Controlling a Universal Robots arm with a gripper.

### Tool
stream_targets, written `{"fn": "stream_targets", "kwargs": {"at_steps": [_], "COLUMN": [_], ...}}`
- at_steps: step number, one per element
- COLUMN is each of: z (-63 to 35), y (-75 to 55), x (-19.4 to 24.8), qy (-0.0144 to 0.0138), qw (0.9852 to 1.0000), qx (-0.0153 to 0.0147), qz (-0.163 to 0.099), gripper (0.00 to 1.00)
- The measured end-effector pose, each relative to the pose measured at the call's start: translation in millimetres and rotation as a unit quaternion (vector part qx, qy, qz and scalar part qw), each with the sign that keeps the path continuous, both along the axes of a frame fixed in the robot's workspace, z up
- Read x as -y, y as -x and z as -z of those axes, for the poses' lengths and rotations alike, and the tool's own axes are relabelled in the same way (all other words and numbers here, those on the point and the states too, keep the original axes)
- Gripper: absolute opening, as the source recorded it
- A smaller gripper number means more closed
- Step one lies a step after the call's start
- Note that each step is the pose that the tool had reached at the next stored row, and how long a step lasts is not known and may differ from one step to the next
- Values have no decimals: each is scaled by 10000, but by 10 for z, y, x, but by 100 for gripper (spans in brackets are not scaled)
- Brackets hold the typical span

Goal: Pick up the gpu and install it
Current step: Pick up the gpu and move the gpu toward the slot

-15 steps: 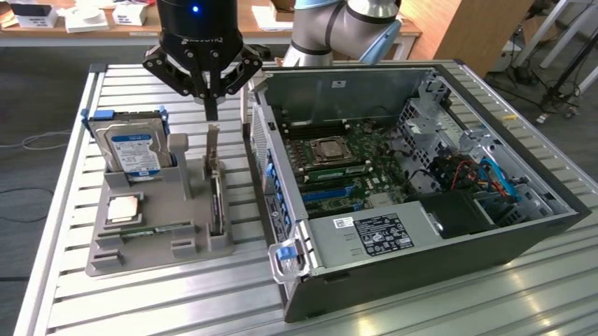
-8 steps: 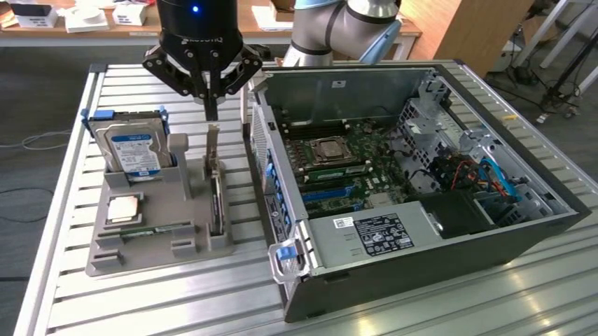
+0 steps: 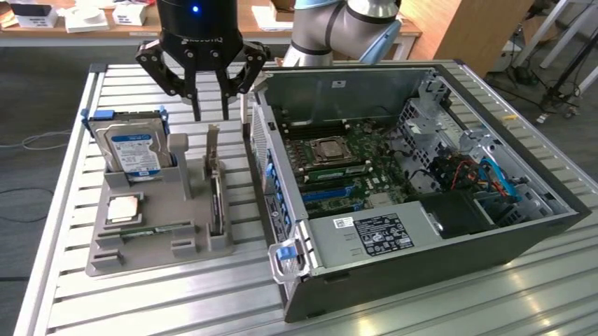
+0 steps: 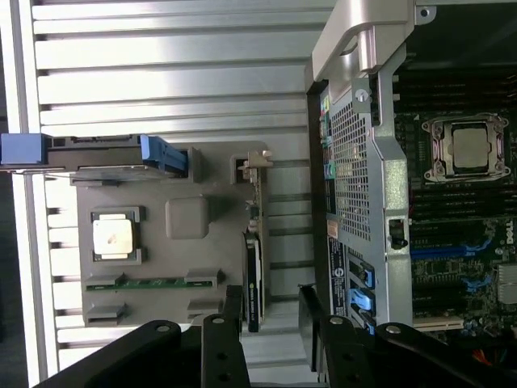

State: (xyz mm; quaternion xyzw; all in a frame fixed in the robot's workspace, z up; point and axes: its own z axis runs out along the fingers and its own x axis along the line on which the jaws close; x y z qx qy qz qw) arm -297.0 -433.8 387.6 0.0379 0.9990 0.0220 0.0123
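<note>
**A:** Starting from the exterior view's left, what is on the tabletop (image 3: 56, 245)?

**B:** A grey tray (image 3: 140, 260). A hard drive (image 3: 136, 150) stands upright at its far end. In front of that, a processor chip (image 3: 124, 208) lies flat and a memory stick (image 3: 140, 229) stands on its long edge.

**A:** And the gpu (image 3: 217, 189)?

**B:** It is on the side of the tray nearest the computer case (image 3: 439, 262), standing on edge in its slot, and nothing is touching it. Its long axis runs from the tray's far end to the near end, parallel to the case wall.

**A:** Where is the tool (image 3: 211, 117)?

**B:** It hangs above the gpu with its fingers pointing straight down. They are spread apart and hold nothing. It looks to be over the far part of the card, but the angle makes it hard to say how far along.

**A:** How do the fingers line up with the card?

**B:** In the wrist view the tool (image 4: 271, 291) has one finger on each side of the gpu (image 4: 253, 242). The gap crosses the card's thin dimension, not its length. The card's edge leads towards that gap, nearer one finger than the other.

**A:** And furthest right?

**B:** The case lies open on its side just beside the tray, with its main board exposed. The gpu is not in it.
</note>
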Motion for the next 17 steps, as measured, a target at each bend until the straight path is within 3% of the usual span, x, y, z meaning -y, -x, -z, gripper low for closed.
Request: {"fn": "stream_targets", "kwargs": {"at_steps": [7, 17], "z": [38, 217], "y": [0, 0], "x": [0, 0], "qy": [-1, -1], "qw": [10000, 10000], "qx": [1, 1], "qz": [-1, -17], "gripper": [42, 42]}}
